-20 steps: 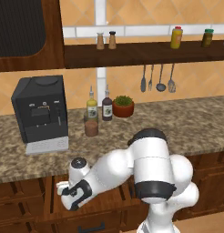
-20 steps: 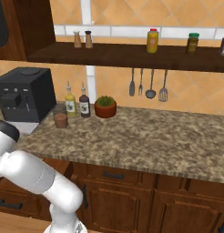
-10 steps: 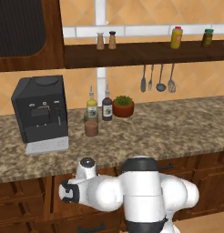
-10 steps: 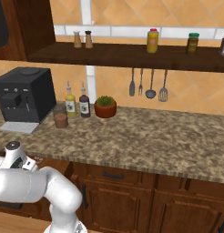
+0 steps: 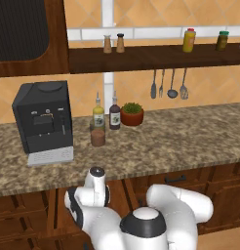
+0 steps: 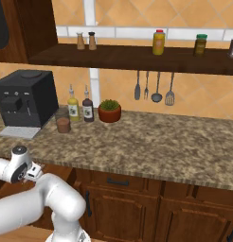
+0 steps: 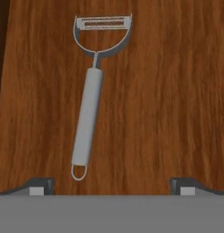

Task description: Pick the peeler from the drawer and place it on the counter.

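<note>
wooden drawer (image 7: pixel 177 91) floor, peeler (image 7: pixel 89 118) between wide-open empty jaws, gripper moved slightly right

A home kitchen. A granite counter (image 5: pixel 190 141) runs over dark wooden cabinets (image 6: pixel 137 203). On the counter stand a black coffee machine (image 5: pixel 44 119), two bottles (image 5: pixel 106 113) and a potted herb (image 5: pixel 132 114). Behind the counter rises a tan tiled wall, where a spoon, fork, ladle and slotted spatula (image 6: pixel 154 87) hang. Above the counter a dark shelf (image 6: pixel 137 56) holds shakers (image 6: pixel 86 41) and jars (image 6: pixel 158 42).
</note>
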Available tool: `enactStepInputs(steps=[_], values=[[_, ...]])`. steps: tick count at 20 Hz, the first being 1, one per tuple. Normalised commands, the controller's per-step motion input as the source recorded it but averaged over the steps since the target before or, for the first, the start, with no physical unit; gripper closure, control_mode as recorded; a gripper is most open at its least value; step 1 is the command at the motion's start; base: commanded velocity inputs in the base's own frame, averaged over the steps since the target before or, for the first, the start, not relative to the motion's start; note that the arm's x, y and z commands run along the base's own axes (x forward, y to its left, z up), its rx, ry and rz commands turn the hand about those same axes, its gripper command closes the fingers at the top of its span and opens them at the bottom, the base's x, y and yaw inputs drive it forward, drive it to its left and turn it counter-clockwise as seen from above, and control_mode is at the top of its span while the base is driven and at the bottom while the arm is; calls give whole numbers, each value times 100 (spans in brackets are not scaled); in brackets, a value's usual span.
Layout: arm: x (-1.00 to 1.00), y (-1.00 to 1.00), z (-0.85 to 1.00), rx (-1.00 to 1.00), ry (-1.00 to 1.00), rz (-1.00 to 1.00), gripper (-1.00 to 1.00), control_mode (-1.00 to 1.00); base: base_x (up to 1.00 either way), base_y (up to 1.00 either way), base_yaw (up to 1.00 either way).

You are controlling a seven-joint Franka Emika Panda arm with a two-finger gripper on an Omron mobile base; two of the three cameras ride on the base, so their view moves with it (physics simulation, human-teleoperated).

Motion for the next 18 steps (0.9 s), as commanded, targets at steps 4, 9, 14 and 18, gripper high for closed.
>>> enactStepInputs(steps=[4, 9, 14, 18], values=[[0, 26, -6, -2, 4, 0, -100, -100, 0, 0, 0], [0, 26, -18, -4, 1, 0, -100, -100, 0, 0, 0], [4, 21, -18, -2, 0, 0, -100, -100, 0, 0, 0], [9, 4, -16, 0, 0, 1, -100, -100, 0, 0, 0]])
